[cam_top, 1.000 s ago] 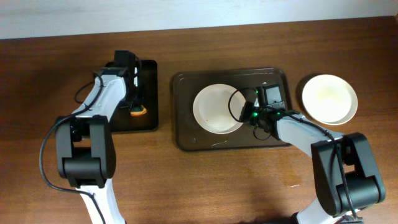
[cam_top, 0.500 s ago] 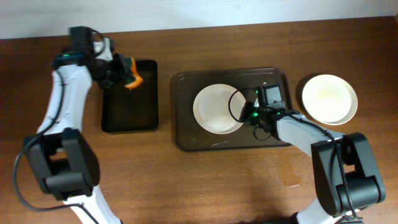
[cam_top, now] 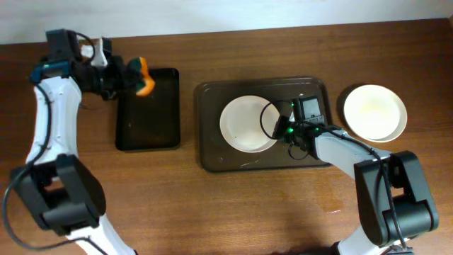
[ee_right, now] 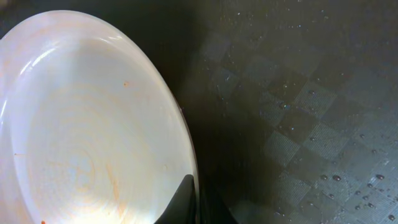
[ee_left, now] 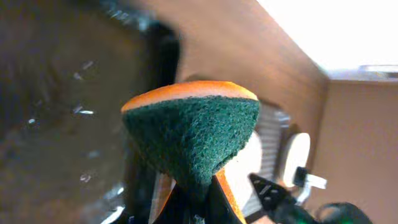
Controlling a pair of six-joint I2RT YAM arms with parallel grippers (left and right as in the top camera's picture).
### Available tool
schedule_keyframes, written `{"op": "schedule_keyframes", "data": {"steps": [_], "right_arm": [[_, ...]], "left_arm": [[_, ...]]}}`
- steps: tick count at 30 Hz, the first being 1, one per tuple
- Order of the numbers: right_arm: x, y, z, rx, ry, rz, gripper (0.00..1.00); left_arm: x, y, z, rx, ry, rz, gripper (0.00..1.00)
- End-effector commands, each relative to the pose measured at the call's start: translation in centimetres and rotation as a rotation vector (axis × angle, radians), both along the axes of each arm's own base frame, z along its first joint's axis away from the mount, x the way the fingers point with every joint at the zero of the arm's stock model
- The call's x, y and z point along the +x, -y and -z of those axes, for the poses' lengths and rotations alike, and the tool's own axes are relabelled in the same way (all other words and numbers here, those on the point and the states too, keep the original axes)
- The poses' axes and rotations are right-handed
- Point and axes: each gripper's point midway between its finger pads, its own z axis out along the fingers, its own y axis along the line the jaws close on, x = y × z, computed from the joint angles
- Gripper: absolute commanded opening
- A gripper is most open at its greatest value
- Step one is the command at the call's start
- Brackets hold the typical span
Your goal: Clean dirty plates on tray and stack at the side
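Sponge sits up in the left gripper in the overhead shot, orange side showing, right over the top-left corner of the black tray. The left arm is stretched out toward the back-left of the table. Over on the brown tray there's one plate, left of centre, and the right gripper is down at its right rim. A side plate sits on the bare table just right of the brown tray, and it looks clean from up here.

Left wrist cam: the fingers are pinching the sponge from below. The green scrubby face points at the camera, with the orange layer on top. The black tray blurs by on the left with water drops on it. Something pale shows far off on the right, but it's too small to call.

Right wrist cam: the plate fills the left half, with faint orange smears and a couple of specks on it. The right gripper looks clamped on the rim at the bottom edge, dark fingertip right on it. The brown tray floor is wet, with a checker texture.
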Motion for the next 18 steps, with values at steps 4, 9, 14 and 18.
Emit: {"op": "schedule_keyframes", "data": {"steps": [4, 9, 14, 18], "right_arm": [[-0.4, -0.1, 0.5, 0.003, -0.016, 0.002, 0.04], [-0.5, -0.6, 0.4, 0.049, -0.031, 0.030, 0.04], [-0.5, -2.9, 0.1, 0.005, 0.010, -0.019, 0.04], [-0.4, -2.9, 0.1, 0.004, 0.012, -0.018, 0.04]], "left_arm": [[-0.7, 0.8, -1.5, 0.060, 0.047, 0.080, 0.00], [-2.6, 8.6, -1.5, 0.223, 0.069, 0.229, 0.00], [-5.4, 18.1, 9.8, 0.408, -0.107, 0.454, 0.00], [-6.4, 21.8, 11.6, 0.362, -0.103, 0.534, 0.00]]}}
